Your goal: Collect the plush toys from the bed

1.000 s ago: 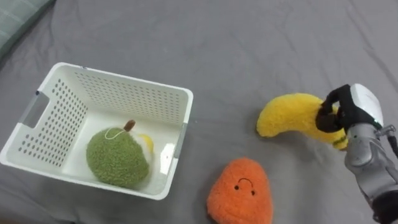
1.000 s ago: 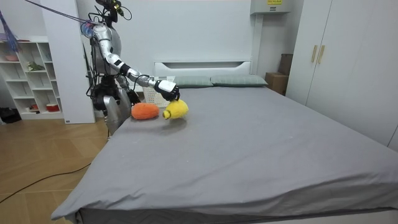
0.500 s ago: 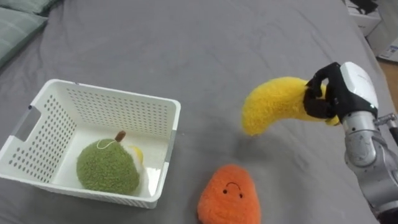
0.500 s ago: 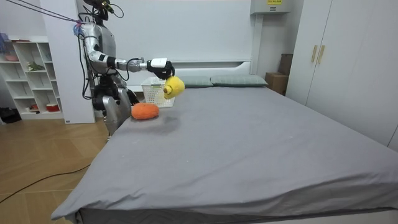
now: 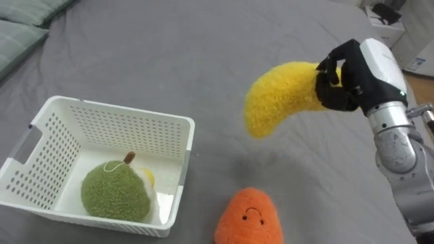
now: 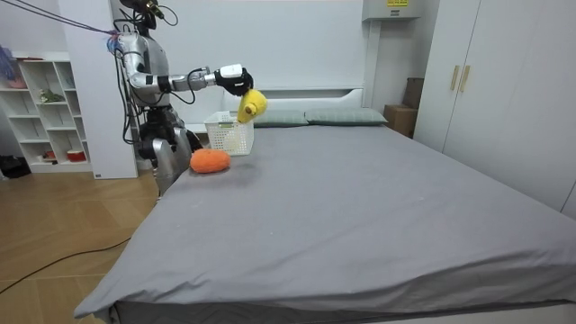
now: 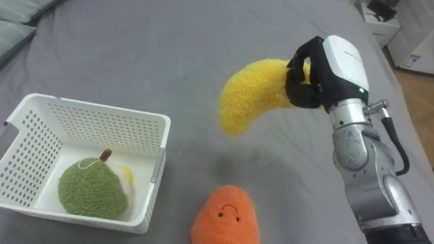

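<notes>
My right hand [image 5: 352, 78] [image 7: 319, 74] is shut on a yellow plush banana [image 5: 278, 98] [image 7: 251, 95] and holds it in the air above the grey bed, its free end drooping to the left. An orange plush toy with a smiling face [image 5: 249, 218] [image 7: 226, 218] lies on the sheet near the front edge. To the left a white perforated basket [image 5: 108, 122] [image 7: 81, 115] holds a green round plush fruit [image 5: 115, 196] [image 7: 93, 191] with something yellow beside it. In the room view I stand at the bed's head corner with the banana [image 6: 251, 105] raised over the bed, beside the basket [image 6: 229, 135].
Grey sheet [image 5: 203, 54] stretches far beyond the basket. A striped pillow [image 5: 20, 34] lies at the upper left. The bed's right edge, with floor and a box [image 5: 383, 13] past it, shows at the upper right. White shelves [image 6: 40, 108] stand behind me.
My right hand has lifted the banana off the sheet and carried it up and leftward, nearer the basket. The head camera shifted too.
</notes>
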`<state>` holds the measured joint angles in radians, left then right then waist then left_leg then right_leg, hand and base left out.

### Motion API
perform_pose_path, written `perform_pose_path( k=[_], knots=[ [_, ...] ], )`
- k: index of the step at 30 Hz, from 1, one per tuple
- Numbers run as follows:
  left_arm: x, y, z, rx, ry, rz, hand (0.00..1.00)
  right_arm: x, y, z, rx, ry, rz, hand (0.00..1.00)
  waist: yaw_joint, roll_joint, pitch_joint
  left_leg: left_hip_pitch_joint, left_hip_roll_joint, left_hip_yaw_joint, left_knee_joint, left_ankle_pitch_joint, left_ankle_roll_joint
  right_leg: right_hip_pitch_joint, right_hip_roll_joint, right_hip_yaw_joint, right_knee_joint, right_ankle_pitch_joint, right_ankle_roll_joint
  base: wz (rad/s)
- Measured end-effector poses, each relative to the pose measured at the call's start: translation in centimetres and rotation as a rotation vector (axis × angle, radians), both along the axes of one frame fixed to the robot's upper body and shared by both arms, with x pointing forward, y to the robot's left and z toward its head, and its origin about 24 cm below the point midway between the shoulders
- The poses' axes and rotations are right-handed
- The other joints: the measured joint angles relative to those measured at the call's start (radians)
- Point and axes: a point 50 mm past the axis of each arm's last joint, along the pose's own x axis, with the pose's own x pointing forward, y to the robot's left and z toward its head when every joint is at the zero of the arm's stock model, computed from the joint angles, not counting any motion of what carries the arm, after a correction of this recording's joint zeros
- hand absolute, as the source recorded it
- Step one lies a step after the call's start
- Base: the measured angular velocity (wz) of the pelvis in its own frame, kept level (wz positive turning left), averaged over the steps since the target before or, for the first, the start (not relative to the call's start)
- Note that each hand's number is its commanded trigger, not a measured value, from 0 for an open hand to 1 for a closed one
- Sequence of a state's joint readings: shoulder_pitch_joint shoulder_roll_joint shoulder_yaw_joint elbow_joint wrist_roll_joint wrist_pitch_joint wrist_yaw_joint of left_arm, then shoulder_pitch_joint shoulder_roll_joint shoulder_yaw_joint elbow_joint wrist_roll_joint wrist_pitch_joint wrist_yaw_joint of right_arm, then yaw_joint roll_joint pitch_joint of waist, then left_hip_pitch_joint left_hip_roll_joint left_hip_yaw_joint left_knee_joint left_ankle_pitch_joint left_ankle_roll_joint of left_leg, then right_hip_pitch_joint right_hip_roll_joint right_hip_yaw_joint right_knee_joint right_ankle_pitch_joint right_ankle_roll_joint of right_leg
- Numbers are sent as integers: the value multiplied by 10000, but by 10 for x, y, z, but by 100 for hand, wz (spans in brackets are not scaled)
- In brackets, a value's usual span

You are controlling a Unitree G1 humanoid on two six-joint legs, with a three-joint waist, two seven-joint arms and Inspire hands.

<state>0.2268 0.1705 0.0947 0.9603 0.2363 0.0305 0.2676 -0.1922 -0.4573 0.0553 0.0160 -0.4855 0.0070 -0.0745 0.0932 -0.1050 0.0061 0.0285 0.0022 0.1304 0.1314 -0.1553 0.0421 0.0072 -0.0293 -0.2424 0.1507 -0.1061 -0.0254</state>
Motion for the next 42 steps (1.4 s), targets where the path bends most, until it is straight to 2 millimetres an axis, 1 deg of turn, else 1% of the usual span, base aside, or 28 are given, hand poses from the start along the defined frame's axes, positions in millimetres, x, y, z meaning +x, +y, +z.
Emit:
perform_pose_path(
  k=[2,3,7,8,9,12,14,15,17,18,19,23,24,25,28,30,32,34,35,38,40,41,42],
  knots=[
    [1,0,0,82,-5,-67,0,-1,6,6,73,-160,256,100,14,-57,32,3,-7,-1,-4,0,0,5,15,42,0,-17,1,0],
    [1,1,1,144,31,-185,0,-2,10,9,93,-194,439,100,110,-90,46,10,-9,7,-3,-1,-1,5,20,66,-1,-25,0,0],
    [8,2,2,201,-38,-313,0,-4,17,16,19,-195,765,100,276,-223,64,14,-12,10,3,-2,-2,5,28,80,-2,-29,1,0],
    [8,2,1,190,-35,-317,0,-4,18,17,-45,-228,817,100,306,-230,63,15,-14,7,4,-2,-2,4,35,80,-2,-29,2,0],
    [9,1,1,159,-39,-338,0,-5,21,21,-96,-341,933,100,439,-233,61,20,-18,7,5,-5,2,3,31,80,-1,-30,3,0],
    [15,0,2,111,-129,-454,0,-9,31,32,-352,-855,1287,100,539,-235,62,8,-19,-26,5,-11,6,8,9,25,-2,-32,7,2],
    [15,0,2,107,-148,-473,0,-11,39,37,-573,-1097,1576,100,560,-233,64,1,-19,-115,6,-11,6,38,-14,-87,3,-32,7,13],
    [17,0,2,100,-176,-503,0,-13,44,38,-663,-1180,1739,100,637,-233,64,-3,-23,-185,8,-11,5,58,-18,-148,3,-32,7,19],
    [20,-2,2,132,-211,-655,0,-14,50,37,-623,-1155,1964,100,690,-234,63,2,-27,-268,11,-11,5,84,-28,-238,1,-36,13,12],
    [23,-3,2,147,-255,-734,0,-14,53,35,-612,-1014,2108,100,811,-238,62,-1,-26,-276,11,-11,5,86,-28,-248,0,-37,14,7],
    [25,-3,2,173,-256,-826,0,-13,56,34,-539,-872,2248,100,847,-242,63,-19,-35,-328,10,-10,5,94,-22,-297,-1,-38,16,8],
    [27,-4,3,204,-272,-907,0,-12,69,32,-412,-592,2799,100,980,-247,60,-42,-61,-428,13,-10,9,102,-3,-319,-4,-43,25,7],
    [31,-4,3,190,-345,-929,0,-13,71,31,-424,-469,2921,100,1024,-255,55,-72,-77,-504,22,-7,13,100,-7,-336,-4,-44,26,11],
    [34,-5,4,155,-394,-953,0,-12,72,31,-439,-374,3020,100,1072,-262,50,-78,-87,-526,26,-6,15,101,-11,-340,-3,-46,30,10],
    [33,-5,3,122,-360,-952,0,-10,82,35,-504,-365,3375,100,1095,-270,45,-65,-93,-539,27,-5,17,112,-14,-339,0,-48,33,2],
    [33,-5,3,32,-344,-988,0,-8,89,38,-349,-437,3601,100,1147,-300,23,-45,-92,-536,23,-5,17,122,-14,-342,0,-49,35,0],
    [34,-5,3,-58,-318,-1038,0,-8,95,39,-351,-399,3768,100,1292,-319,10,6,-92,-529,21,-5,18,125,-16,-342,1,-49,35,-2],
    [35,-3,4,-37,-345,-1060,0,-8,103,37,-449,-180,4076,100,1385,-365,-23,14,-90,-545,21,-5,17,142,-19,-350,0,-49,36,0],
    [35,-3,4,-36,-347,-1061,0,-8,106,37,-474,-117,4160,100,1419,-367,-24,17,-91,-546,21,-5,17,149,-17,-350,0,-49,36,0],
    [38,-5,4,-51,-363,-1232,0,-9,115,33,-614,225,4589,100,1566,-359,-7,-7,-125,-621,21,-4,23,191,-35,-373,0,-62,56,4],
    [42,-6,5,-43,-442,-1315,0,-10,120,32,-638,369,4839,100,1649,-362,29,-51,-146,-739,-4,-4,30,197,-46,-404,1,-82,80,13],
    [43,-6,5,-35,-474,-1323,0,-10,122,32,-634,391,4917,100,1654,-381,36,-69,-147,-767,1,-4,29,193,-46,-412,1,-83,82,9],
    [45,-6,6,-13,-547,-1368,0,-11,126,32,-648,434,5056,100,1786,-428,42,-79,-146,-783,2,-3,28,177,-43,-431,1,-84,81,4]
  ],
)
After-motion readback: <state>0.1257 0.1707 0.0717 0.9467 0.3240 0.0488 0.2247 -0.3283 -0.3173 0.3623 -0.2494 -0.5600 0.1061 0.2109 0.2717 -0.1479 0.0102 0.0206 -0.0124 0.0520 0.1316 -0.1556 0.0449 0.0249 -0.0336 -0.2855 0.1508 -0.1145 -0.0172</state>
